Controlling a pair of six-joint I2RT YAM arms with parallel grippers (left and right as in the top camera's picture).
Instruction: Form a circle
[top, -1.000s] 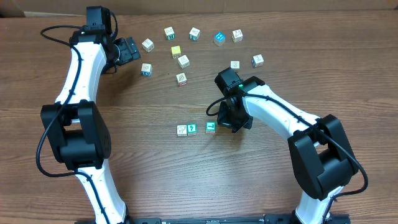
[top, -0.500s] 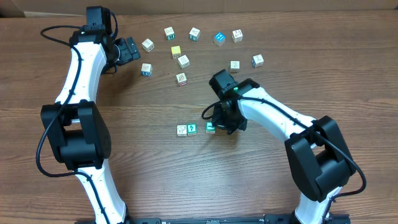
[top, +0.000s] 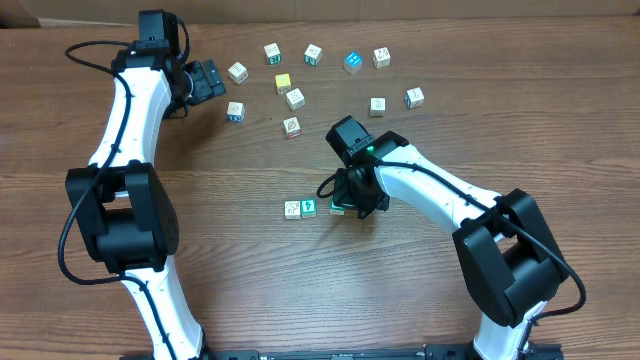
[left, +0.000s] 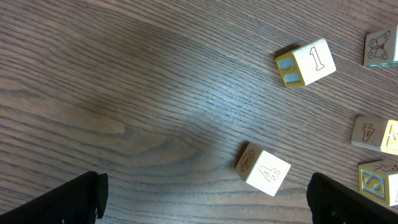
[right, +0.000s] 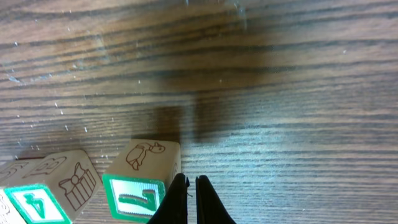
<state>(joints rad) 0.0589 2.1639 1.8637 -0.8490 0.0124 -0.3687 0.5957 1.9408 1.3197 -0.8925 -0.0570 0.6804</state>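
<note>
Three small wooden cubes lie in a short row at mid-table: a pale one (top: 292, 209), a green-faced one (top: 308, 207) and a green-framed one (top: 338, 206). My right gripper (top: 352, 204) is shut with nothing in it, its tips down at the table against that last cube's right side. In the right wrist view the shut fingertips (right: 191, 182) touch the green-framed cube (right: 140, 185); a gift-picture cube (right: 68, 180) sits further left. My left gripper (top: 212, 80) stands open at the far left, empty, and its wrist view shows a "4" cube (left: 264, 169) ahead of it.
Several more cubes are scattered across the far half of the table, among them a yellow one (top: 283, 83), a blue one (top: 352, 62) and one near the left gripper (top: 235, 111). A "1" cube (left: 306, 63) shows in the left wrist view.
My right gripper has slid left and a little nearer, coming up against the right-hand cube of the row. The left arm has not moved.
</note>
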